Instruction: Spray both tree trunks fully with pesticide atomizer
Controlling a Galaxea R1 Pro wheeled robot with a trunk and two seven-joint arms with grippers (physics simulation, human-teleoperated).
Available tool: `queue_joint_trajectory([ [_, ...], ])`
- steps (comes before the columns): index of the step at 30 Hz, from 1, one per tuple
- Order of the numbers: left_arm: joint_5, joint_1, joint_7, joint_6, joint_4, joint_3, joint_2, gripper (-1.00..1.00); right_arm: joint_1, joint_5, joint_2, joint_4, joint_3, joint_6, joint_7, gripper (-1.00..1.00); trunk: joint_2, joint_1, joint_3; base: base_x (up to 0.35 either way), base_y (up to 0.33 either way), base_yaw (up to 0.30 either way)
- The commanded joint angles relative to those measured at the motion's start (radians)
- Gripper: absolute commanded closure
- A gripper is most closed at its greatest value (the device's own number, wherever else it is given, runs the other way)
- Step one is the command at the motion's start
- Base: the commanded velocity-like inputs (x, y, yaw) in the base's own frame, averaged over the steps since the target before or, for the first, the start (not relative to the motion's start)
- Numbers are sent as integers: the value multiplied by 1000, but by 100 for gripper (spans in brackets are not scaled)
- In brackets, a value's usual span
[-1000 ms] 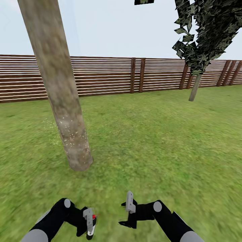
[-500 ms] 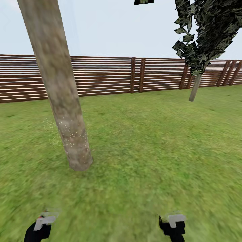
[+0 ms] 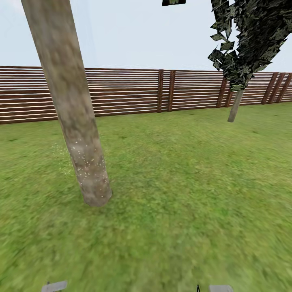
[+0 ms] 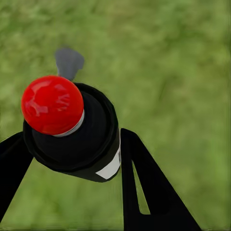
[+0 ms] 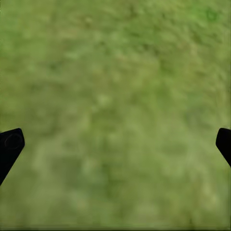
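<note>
You have the small dark pesticide atomizer (image 4: 72, 130) with the round red tip and white band held tight in your left gripper (image 4: 67, 159). The two black fingers (image 4: 144, 187) press on its sides, one on each side, so the bottle cannot slip. The red tip sticks out past the fingers, and that is good, because the spray has to come out with nothing in its way. Right now the tip points up, away from the green grassy lawn (image 4: 183, 67), not at a tree.

Your right gripper (image 5: 115, 144) is wide open and holds nothing. You can see its two black fingertips (image 5: 9, 147) far apart at the edges of the right wrist view, with grass between them.

In the head view, both arms are low, and just their grey tops peek in at the bottom edge. The thick grey-tan mottled tree trunk (image 3: 71, 109) stands near you, ahead and to the left, leaning a little. Pale little specks dot its lower part near the ground; this may be spray, but I cannot be sure. The higher part of the trunk looks bare. The second tree (image 3: 243, 48), with dark jagged leaves and a thin-looking trunk, is far off to the right by the reddish-brown wooden slat fence (image 3: 162, 91).

I think you next need to lift the left arm and aim the red tip at the near trunk.
</note>
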Motion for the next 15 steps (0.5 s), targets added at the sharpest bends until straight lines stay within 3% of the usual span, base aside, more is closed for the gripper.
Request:
queue_joint_trajectory([
  [1, -10, 3, 2, -4, 2, 7, 0, 100, 0, 10, 0, 1, 3, 1, -10, -100, 0, 0, -1, 0, 0, 0],
  [15, -11, 5, 1, -5, 2, 4, -2, 100, 2, 10, 0, 1, 3, 1, -10, -100, 0, 0, -1, 0, 0, 0],
])
